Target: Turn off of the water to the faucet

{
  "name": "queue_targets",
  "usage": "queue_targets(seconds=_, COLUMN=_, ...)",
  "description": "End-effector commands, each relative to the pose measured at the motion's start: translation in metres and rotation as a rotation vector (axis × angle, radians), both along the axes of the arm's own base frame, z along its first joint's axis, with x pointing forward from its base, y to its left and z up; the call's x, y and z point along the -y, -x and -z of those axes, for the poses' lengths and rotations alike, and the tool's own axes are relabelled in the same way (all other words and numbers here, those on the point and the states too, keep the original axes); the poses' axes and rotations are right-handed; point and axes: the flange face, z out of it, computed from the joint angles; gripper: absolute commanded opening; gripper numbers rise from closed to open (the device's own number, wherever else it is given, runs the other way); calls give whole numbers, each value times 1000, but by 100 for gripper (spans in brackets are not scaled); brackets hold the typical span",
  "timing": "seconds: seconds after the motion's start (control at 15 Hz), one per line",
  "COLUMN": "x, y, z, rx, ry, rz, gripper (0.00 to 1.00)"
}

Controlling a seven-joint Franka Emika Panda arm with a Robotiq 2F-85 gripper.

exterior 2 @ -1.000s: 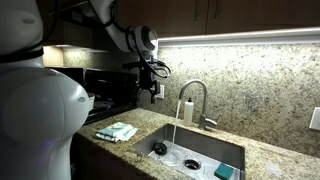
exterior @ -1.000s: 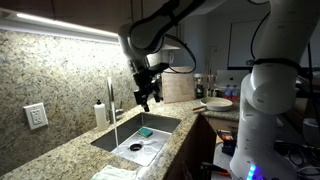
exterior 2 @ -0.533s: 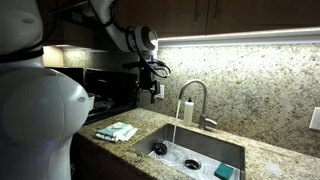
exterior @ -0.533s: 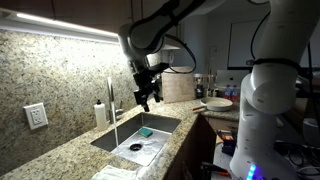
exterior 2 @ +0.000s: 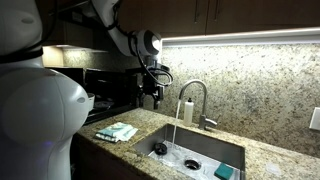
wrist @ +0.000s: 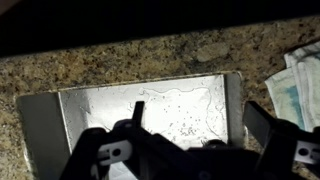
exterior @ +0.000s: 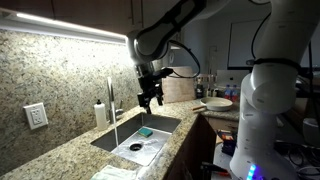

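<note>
In an exterior view, the white soap bottle point(exterior: 100, 113) stands just left of the faucet point(exterior: 110, 97) on the worktop point(exterior: 65, 155). The water point(exterior: 116, 128) runs straight down from the faucet into the sink point(exterior: 165, 124). Right of the faucet, the claw point(exterior: 150, 99) hangs in the air, not touching it. In the wrist view its fingers point(wrist: 95, 152) are spread wide and hold nothing
</note>
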Motion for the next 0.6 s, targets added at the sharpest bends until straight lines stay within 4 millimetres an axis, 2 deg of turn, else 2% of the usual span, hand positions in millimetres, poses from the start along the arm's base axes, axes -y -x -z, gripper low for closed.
queue_targets(seconds=0.0, x=54, y=28, z=33, rx=80, ry=-59, rz=149, gripper=100)
queue_targets(seconds=0.27, x=141, y=41, z=81, rx=183, ry=-97, rz=344, gripper=100)
queue_targets(seconds=0.4, x=167, y=34, z=90, rx=255, ry=-115, rz=395, gripper=100)
queue_targets(seconds=0.53, x=182, y=19, z=92, rx=326, ry=-127, rz=429, gripper=100)
